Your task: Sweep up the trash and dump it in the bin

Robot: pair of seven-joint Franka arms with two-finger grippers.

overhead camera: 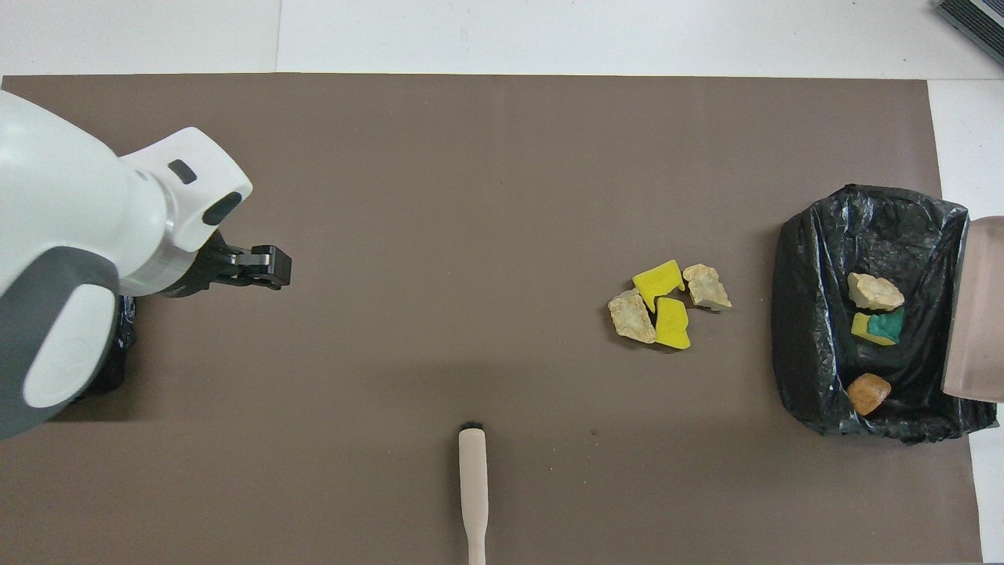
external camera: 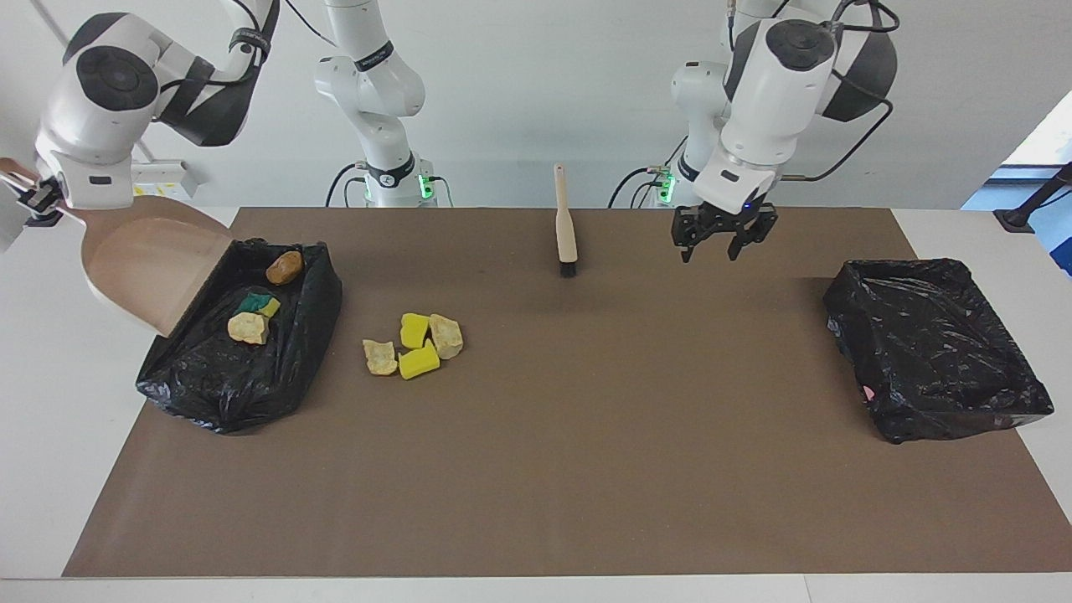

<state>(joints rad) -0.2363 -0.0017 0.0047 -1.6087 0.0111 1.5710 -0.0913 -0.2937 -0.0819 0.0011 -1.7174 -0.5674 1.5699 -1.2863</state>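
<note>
Several trash scraps [external camera: 414, 343], yellow sponge pieces and tan lumps, lie clustered on the brown mat [external camera: 586, 435], beside the black-lined bin [external camera: 209, 377] at the right arm's end; the cluster also shows in the overhead view [overhead camera: 667, 304]. In that bin [overhead camera: 808, 314] lie an orange-brown lump [external camera: 285, 267], a yellow-green sponge piece [external camera: 258, 301] and a tan lump [external camera: 249, 327]. My right gripper [external camera: 35, 201] is shut on the handle of the beige dustpan [external camera: 146, 268], held tilted with its mouth at the bin's rim. My left gripper [external camera: 710, 249] is open and empty, raised over the mat.
The beige-handled brush [external camera: 566, 222] rests mid-table near the robots, black bristles on the mat, handle toward the robots; it also shows in the overhead view [overhead camera: 473, 486]. A second black-lined bin [external camera: 934, 360] sits at the left arm's end, mostly hidden under the left arm in the overhead view.
</note>
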